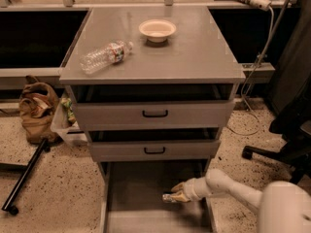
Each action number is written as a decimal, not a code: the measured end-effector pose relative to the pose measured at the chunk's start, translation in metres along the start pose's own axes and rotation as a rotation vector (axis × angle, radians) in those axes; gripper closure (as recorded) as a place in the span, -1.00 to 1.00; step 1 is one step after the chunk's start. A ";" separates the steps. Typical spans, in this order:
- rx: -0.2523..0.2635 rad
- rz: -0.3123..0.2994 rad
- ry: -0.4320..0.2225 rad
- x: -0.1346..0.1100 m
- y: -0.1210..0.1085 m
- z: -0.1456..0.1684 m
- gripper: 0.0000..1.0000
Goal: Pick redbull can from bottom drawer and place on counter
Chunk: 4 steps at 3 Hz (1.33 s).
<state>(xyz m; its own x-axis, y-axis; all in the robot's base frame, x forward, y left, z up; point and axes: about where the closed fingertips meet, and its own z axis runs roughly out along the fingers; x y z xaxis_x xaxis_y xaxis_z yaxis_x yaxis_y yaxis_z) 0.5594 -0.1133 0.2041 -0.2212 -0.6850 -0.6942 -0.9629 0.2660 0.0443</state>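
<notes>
The gripper is shown inside the bottom drawer with the redbull can held at the tips of the jaws, which are closed on it; the can could be nudged away or dropped if only its end is caught.

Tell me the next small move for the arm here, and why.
Probably keep lifting the gripped can. The gripper sits low in the bottom drawer, right at the can, and the counter above holds only a bottle and a bowl, so the can is not yet delivered.
</notes>
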 end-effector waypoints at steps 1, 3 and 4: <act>0.168 -0.050 -0.052 -0.039 -0.012 -0.085 1.00; 0.129 -0.079 -0.112 -0.064 0.077 -0.122 1.00; 0.129 -0.080 -0.112 -0.065 0.076 -0.121 1.00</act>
<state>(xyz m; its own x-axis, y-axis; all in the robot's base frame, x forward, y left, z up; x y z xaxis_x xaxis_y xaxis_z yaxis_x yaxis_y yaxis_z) 0.4817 -0.1309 0.3394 -0.1192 -0.6297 -0.7676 -0.9475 0.3032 -0.1016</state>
